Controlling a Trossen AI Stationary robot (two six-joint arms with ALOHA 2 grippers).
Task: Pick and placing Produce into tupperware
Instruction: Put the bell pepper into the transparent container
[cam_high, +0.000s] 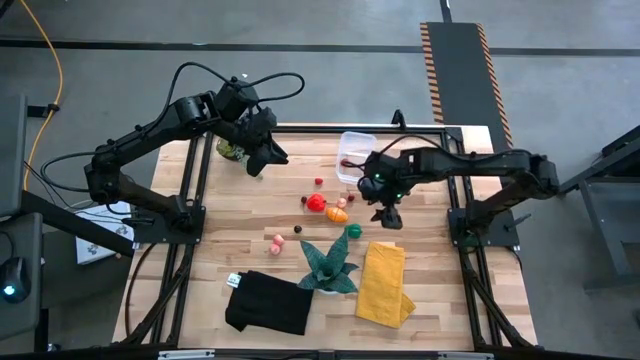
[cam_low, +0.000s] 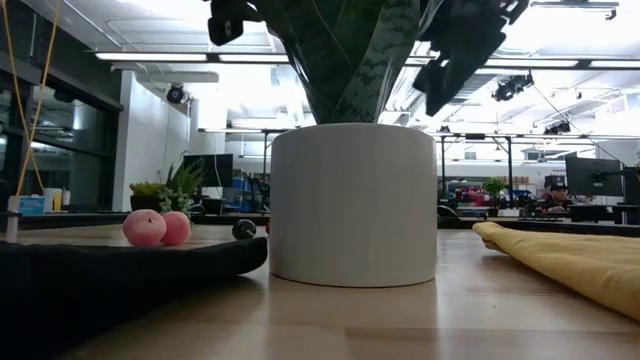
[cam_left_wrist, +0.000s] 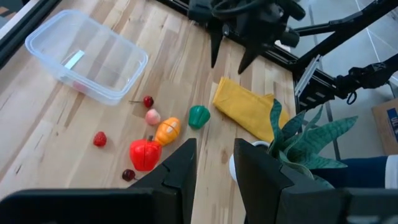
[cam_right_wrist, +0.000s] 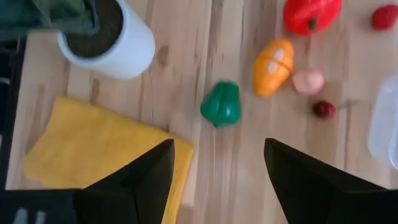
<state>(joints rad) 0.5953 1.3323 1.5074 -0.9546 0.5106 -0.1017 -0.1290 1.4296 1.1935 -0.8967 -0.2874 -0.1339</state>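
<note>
The tupperware (cam_high: 355, 155), a clear tub, stands at the far middle of the table. The produce lies loose on the wood near it: a red pepper (cam_high: 316, 203), an orange piece (cam_high: 338, 213), a green piece (cam_high: 353, 232), pink pieces (cam_high: 277, 241) and small red and dark berries. My right gripper (cam_high: 388, 215) hangs open above the table, just right of the green piece (cam_right_wrist: 221, 104), which shows ahead of its fingers. My left gripper (cam_high: 262, 160) is raised over the far left, open with a narrow gap (cam_left_wrist: 214, 149) and nothing in it.
A teal spiky plant in a white pot (cam_high: 328, 265) stands near the front middle. A folded yellow cloth (cam_high: 384, 283) lies to its right and a black cloth (cam_high: 268, 303) to its left. A small leafy plant (cam_high: 230, 150) sits by the left gripper.
</note>
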